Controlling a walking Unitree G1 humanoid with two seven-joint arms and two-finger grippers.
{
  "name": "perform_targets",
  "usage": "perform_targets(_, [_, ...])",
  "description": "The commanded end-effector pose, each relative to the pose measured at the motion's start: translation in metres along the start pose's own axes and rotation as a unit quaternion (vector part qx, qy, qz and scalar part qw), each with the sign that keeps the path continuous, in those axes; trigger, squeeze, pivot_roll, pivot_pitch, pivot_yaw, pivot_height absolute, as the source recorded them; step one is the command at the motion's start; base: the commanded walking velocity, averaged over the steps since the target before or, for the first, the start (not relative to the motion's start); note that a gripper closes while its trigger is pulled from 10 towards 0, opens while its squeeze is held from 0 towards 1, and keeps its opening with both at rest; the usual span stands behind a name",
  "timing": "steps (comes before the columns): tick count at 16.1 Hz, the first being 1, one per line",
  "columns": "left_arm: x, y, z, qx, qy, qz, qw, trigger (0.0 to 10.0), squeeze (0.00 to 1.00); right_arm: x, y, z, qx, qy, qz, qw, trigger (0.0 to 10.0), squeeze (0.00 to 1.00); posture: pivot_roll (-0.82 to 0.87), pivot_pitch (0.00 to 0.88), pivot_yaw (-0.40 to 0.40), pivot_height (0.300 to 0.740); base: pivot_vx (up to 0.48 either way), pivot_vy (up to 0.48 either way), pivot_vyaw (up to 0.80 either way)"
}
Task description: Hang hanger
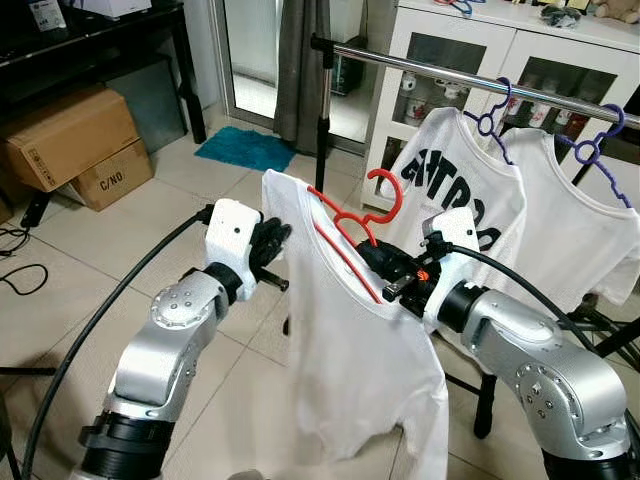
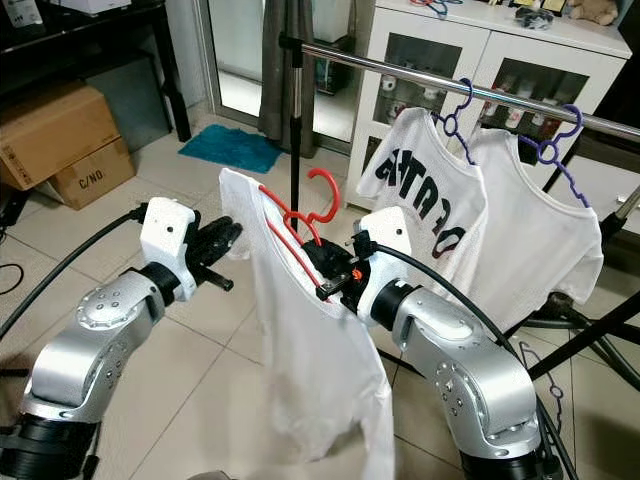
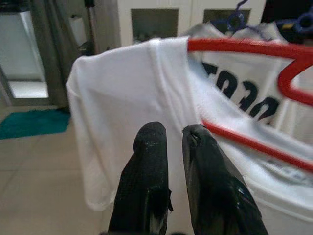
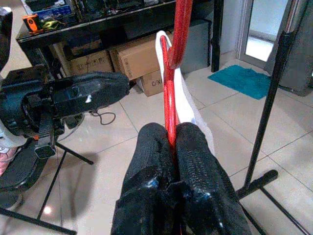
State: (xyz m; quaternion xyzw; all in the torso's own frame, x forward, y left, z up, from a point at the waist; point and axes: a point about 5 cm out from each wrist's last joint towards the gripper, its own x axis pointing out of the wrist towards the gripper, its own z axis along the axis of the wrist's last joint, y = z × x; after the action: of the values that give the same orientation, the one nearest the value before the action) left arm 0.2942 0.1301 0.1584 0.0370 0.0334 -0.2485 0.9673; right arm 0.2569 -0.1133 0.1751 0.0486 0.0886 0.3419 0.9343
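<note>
A red hanger (image 1: 396,196) carries a white T-shirt (image 1: 340,350) that droops toward the floor between my arms. My right gripper (image 1: 385,265) is shut on the hanger's red bar just under the hook, seen pinched between the fingers in the right wrist view (image 4: 170,129). The hook sits below and in front of the chrome rail (image 1: 420,68), apart from it. My left gripper (image 1: 272,240) is beside the shirt's left shoulder, fingers slightly apart with nothing between them (image 3: 173,132).
Two white shirts hang on the rail from purple hangers, one with black lettering (image 1: 470,190) and one plain (image 1: 590,230). The rack's black upright (image 1: 322,110) stands behind the held shirt. Cardboard boxes (image 1: 65,135), a teal mat (image 1: 245,148) and a white cabinet (image 1: 450,40) lie beyond.
</note>
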Motion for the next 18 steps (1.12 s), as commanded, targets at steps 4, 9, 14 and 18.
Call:
perform_targets(4, [0.010,-0.001,0.006,0.008,-0.018,-0.006,1.000,10.0,0.95,-0.001,-0.002,0.010,-0.003,-0.016,0.003,1.000,0.0,0.00,0.05,0.000,-0.035,0.740,0.000,0.000,0.00])
perform_targets(9, [0.016,0.012,0.007,0.025,-0.020,0.024,0.999,10.0,0.00,-0.001,-0.001,0.010,-0.002,-0.018,0.004,1.000,0.0,0.00,0.04,0.000,-0.032,0.740,0.000,0.000,0.00])
perform_targets(14, [0.027,0.004,0.005,0.018,-0.029,-0.031,0.999,10.0,0.00,-0.001,0.000,0.011,-0.002,-0.019,0.008,1.000,0.0,0.00,0.04,0.000,-0.033,0.740,0.000,0.000,0.00])
perform_targets(18, [0.034,0.005,0.005,0.025,-0.030,-0.032,0.999,10.0,0.00,0.000,-0.001,0.011,-0.002,-0.020,0.008,1.000,0.0,0.00,0.04,0.000,-0.031,0.740,0.000,0.000,0.00])
